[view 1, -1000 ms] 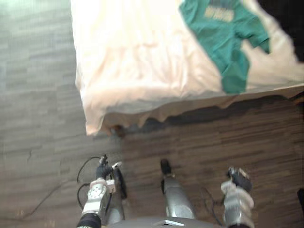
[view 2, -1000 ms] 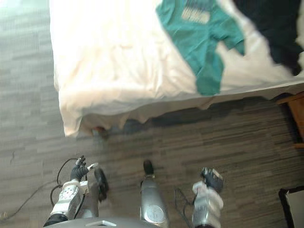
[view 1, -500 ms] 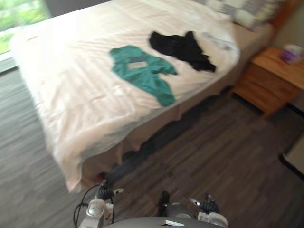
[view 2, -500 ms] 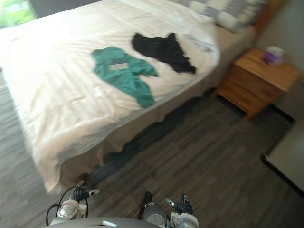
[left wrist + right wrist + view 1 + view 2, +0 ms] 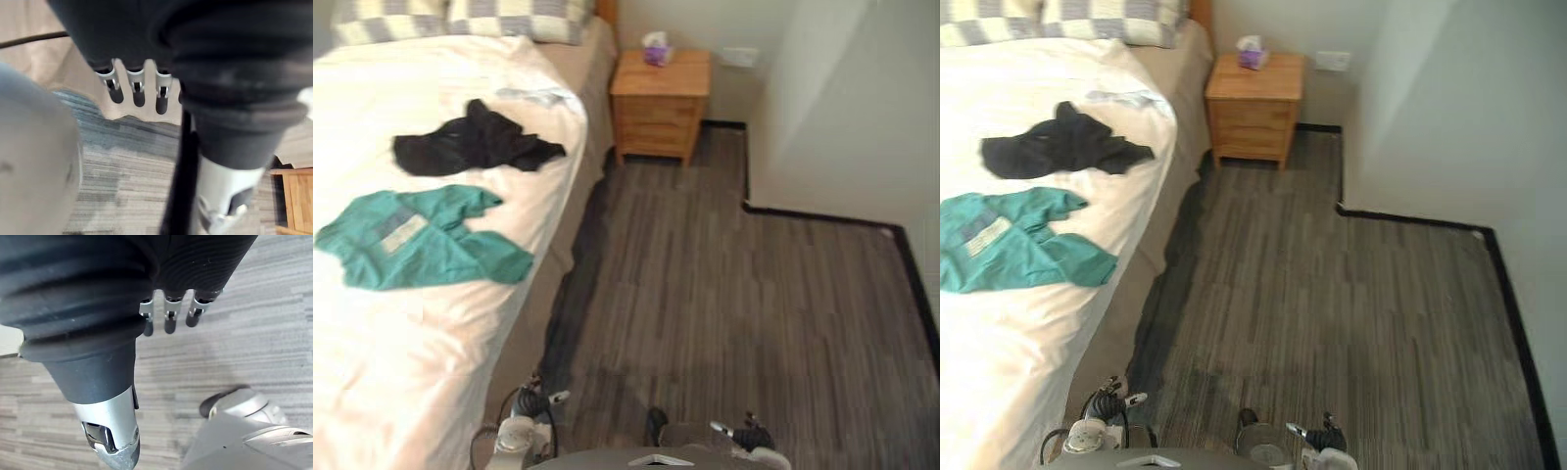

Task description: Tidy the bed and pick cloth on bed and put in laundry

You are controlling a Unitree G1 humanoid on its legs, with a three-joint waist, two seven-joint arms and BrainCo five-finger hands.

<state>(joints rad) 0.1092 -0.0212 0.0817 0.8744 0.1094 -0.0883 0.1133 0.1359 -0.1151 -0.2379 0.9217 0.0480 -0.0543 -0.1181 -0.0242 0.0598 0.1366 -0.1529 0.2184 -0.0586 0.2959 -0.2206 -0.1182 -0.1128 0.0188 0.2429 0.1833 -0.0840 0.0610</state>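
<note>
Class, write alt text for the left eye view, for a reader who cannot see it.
A green shirt and a black garment lie on a white bed at left. A wooden nightstand stands by its head; the left hand and right hand hang low above the floor.

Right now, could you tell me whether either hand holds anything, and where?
Nothing is held. The left hand and right hand hang open over the floor; the green shirt lies on the bed.

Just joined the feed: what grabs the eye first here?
A green shirt lies spread on the white bed, with a crumpled black garment beyond it, nearer the pillows. A wooden nightstand with a tissue box on top stands beside the head of the bed.
</note>
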